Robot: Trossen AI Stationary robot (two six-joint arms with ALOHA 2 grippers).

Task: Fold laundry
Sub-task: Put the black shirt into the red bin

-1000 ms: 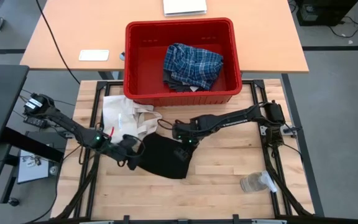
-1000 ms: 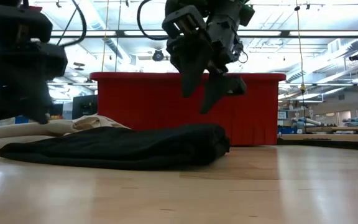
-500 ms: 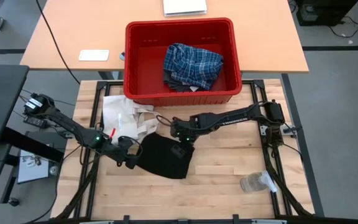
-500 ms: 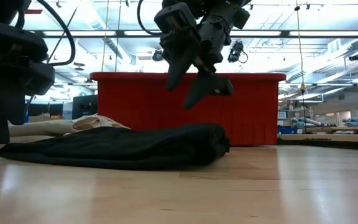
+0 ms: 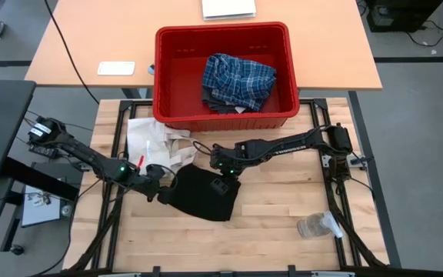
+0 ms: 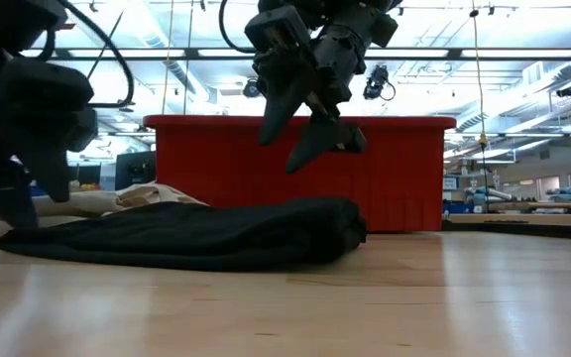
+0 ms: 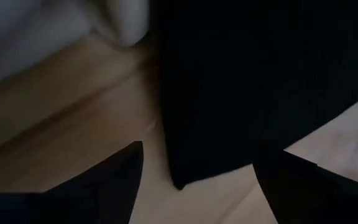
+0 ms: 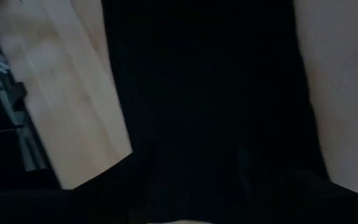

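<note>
Low view: one black garment (image 6: 196,233) lies folded flat on the bench (image 6: 365,307), nearest of my two pieces. My left claw (image 6: 30,178) hangs at its edge, fingers spread, gripping nothing. My right claw (image 6: 300,124) hovers above the garment, fingers parted and empty. Beyond, one cream tote bag (image 5: 156,142) lies beside it; farthest, one plaid shirt (image 5: 237,79) sits crumpled in the red bin (image 5: 168,85).

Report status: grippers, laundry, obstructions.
Left gripper open at black cloth garment. Right gripper open above it. Cream canvas tote bag touches garment.
</note>
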